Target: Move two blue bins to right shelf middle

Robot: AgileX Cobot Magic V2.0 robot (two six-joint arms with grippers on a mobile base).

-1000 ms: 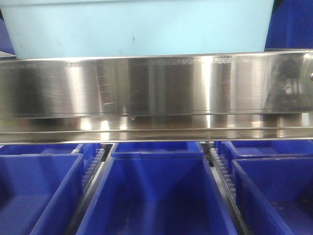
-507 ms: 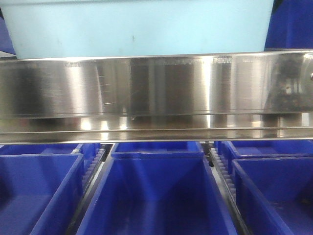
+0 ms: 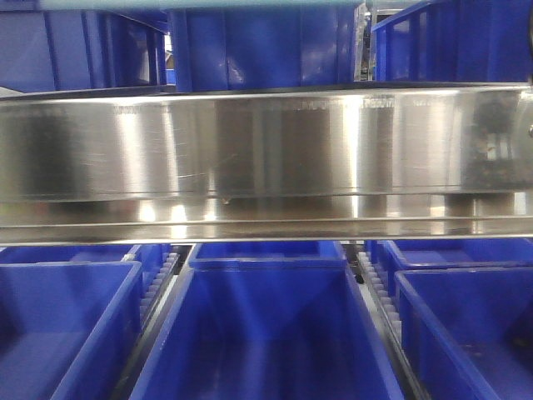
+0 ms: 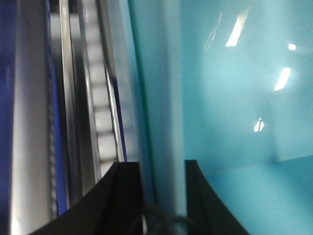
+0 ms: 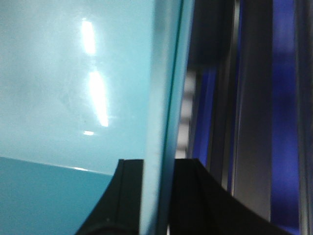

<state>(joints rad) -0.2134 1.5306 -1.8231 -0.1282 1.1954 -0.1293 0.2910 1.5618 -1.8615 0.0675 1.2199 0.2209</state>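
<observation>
A light blue bin fills both wrist views, its inside showing in the left wrist view (image 4: 234, 98) and in the right wrist view (image 5: 73, 73). In the front view only a thin teal strip of its bottom (image 3: 208, 4) shows along the top edge. My left gripper (image 4: 162, 169) is shut on the bin's left wall, one black finger on each side. My right gripper (image 5: 157, 166) is shut on the bin's right wall in the same way. Neither gripper shows in the front view.
A wide steel shelf rail (image 3: 266, 150) crosses the front view. Dark blue bins (image 3: 266, 50) stand behind and above it. More dark blue bins (image 3: 266, 333) sit in rows on roller tracks (image 3: 375, 287) below it. Roller tracks (image 4: 100, 112) run beside the left gripper.
The light blue bin has risen almost out of the front view, which uncovers the dark blue bins behind it. The shelf rail and lower bins have not moved.
</observation>
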